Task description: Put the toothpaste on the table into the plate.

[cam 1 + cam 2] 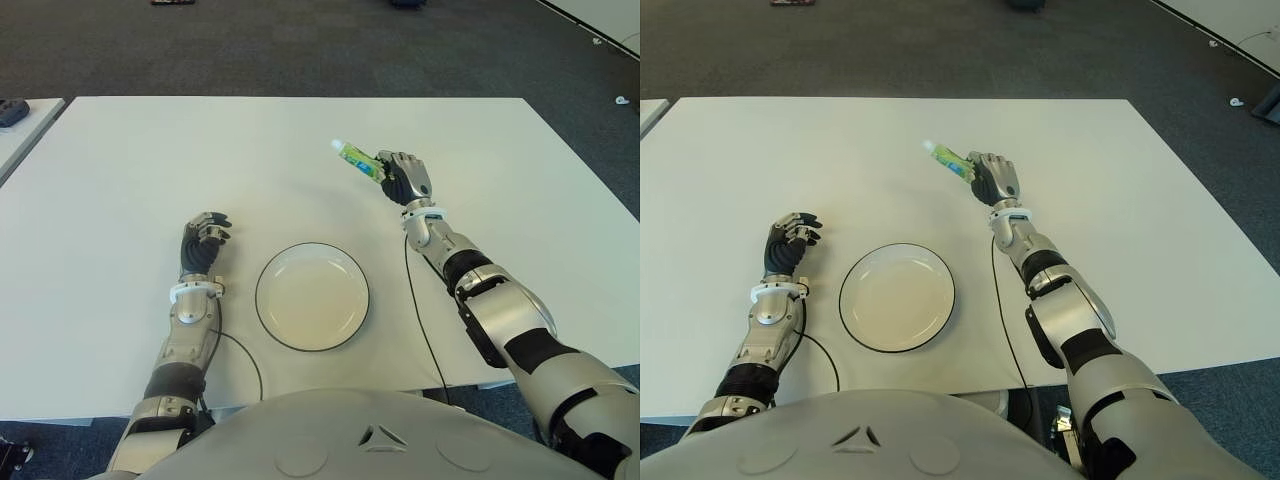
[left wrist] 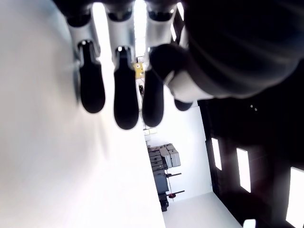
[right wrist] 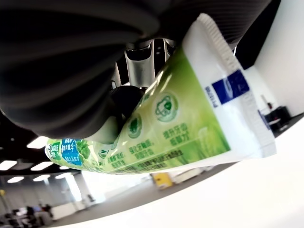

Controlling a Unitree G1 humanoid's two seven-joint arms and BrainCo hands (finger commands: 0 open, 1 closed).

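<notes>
Holding toothpaste (image 1: 357, 158) in my right hand (image 1: 404, 178), fingers clenched round tube, raised over desk (image 1: 120, 170) far-right of plate (image 1: 312, 296). Cap end points far-left. My left hand (image 1: 203, 243) left of plate, fingers curled, nothing held.

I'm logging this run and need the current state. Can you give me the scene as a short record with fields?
toothpaste: green and white tube, held off the table, cap end pointing away from the robot
right robot hand: shut on the tube, beyond the plate and to its right
left robot hand: left of the plate, fingers curled, holding nothing
plate: white with dark rim, nothing in it
table: white
</notes>
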